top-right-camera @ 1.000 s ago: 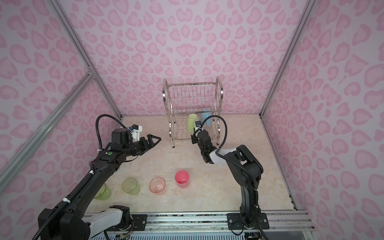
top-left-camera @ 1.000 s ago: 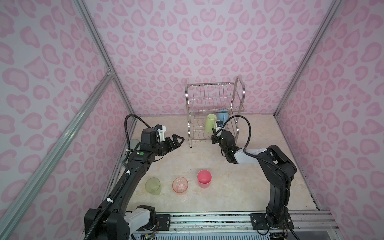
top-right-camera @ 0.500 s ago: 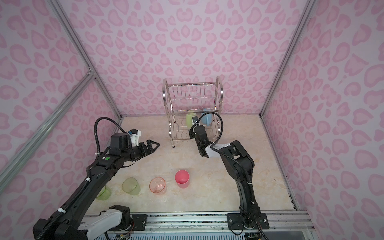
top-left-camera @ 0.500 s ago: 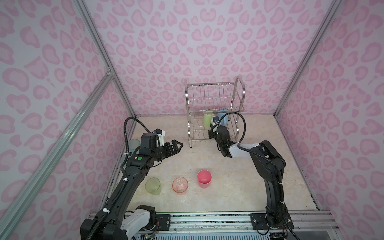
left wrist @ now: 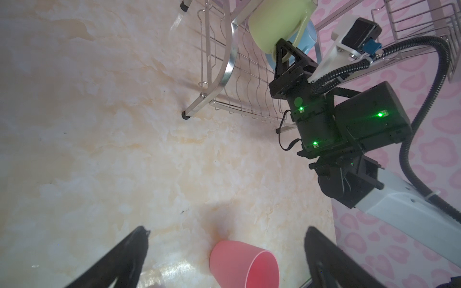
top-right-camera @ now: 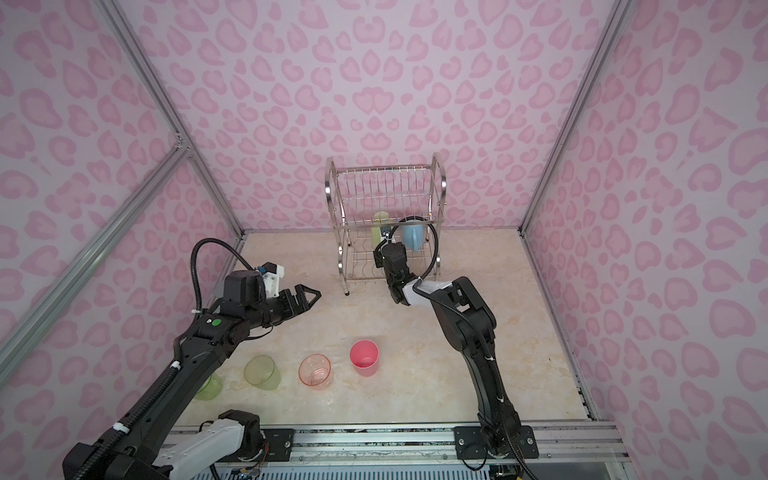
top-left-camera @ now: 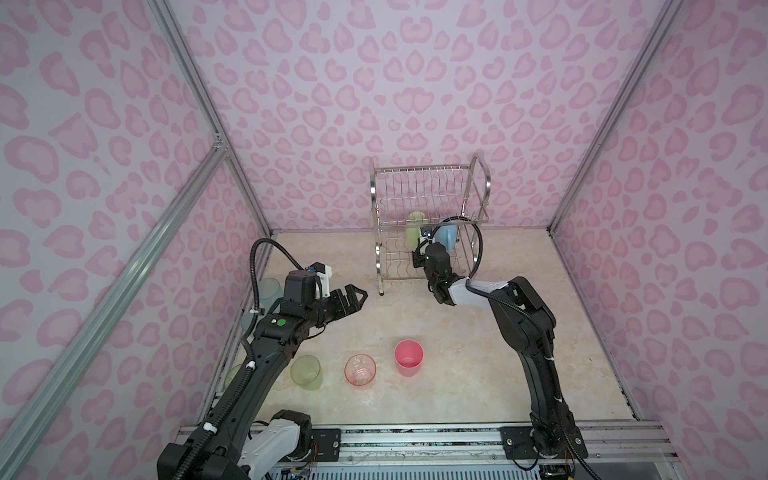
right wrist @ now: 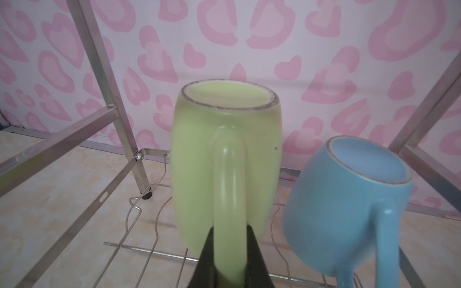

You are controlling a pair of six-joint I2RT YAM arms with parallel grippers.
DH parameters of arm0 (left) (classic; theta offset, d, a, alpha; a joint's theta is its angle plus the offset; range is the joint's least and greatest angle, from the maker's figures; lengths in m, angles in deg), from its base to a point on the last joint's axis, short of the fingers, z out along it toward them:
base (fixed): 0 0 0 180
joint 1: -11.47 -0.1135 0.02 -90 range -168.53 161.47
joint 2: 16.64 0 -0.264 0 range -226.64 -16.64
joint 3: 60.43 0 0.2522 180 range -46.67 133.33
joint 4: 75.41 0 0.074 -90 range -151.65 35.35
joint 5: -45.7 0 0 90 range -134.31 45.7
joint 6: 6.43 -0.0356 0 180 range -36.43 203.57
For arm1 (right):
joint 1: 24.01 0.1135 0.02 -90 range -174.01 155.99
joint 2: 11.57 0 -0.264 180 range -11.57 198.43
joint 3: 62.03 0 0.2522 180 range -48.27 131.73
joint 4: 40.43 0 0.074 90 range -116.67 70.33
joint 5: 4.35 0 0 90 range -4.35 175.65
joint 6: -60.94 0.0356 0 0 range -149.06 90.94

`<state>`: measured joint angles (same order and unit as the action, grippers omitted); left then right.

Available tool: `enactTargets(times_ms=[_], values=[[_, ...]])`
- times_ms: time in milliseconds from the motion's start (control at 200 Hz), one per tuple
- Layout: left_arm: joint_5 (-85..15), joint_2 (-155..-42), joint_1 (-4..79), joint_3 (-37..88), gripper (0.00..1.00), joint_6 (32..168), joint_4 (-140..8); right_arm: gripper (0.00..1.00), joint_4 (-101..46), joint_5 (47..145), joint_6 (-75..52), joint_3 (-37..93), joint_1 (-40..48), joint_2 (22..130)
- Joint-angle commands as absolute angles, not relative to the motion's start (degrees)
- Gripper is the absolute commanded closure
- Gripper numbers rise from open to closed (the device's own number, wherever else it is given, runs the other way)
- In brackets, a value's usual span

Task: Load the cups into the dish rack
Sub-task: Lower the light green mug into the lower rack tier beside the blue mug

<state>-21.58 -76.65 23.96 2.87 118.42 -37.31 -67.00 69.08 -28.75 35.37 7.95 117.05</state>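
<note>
The steel dish rack (top-left-camera: 424, 168) stands at the back of the table. My right gripper (right wrist: 229, 239) reaches into its lower tier, shut on the handle of a green mug (right wrist: 224, 159) that is held bottom up. In both top views the green mug (top-left-camera: 415, 228) shows through the wires. A blue mug (right wrist: 349, 199) rests tilted on the wires beside it. My left gripper (top-left-camera: 355, 297) hangs open and empty over the table left of the rack. A pink tumbler (left wrist: 243, 264) lies below and between its fingers, farther on.
Near the front edge stand the pink tumbler (top-left-camera: 409, 357), an orange-pink tumbler (top-left-camera: 360, 369) and a yellow-green tumbler (top-left-camera: 306, 371) in a row. Another green tumbler (top-right-camera: 208, 386) is half hidden under the left arm. A pale blue tumbler (top-left-camera: 268, 290) sits by the left wall.
My right gripper has carried the green mug farther back into the rack's lower tier, next to the blue mug. The left gripper has drifted slightly toward the front, still open.
</note>
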Motion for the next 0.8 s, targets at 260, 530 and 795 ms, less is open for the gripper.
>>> enactTargets(times_ms=[260,530,795], values=[[-21.5,-77.2,24.6,2.5,0.01,118.9,-37.6,0.99,-67.4,65.7,-28.8,42.0,7.3,122.3],[-21.8,-77.9,24.8,3.1,0.00,119.1,-37.7,0.99,-66.3,65.3,-28.6,44.1,6.7,124.5],[-22.2,-77.9,25.1,2.8,0.00,119.6,-38.0,0.97,-64.9,65.8,-28.7,46.1,6.4,125.5]])
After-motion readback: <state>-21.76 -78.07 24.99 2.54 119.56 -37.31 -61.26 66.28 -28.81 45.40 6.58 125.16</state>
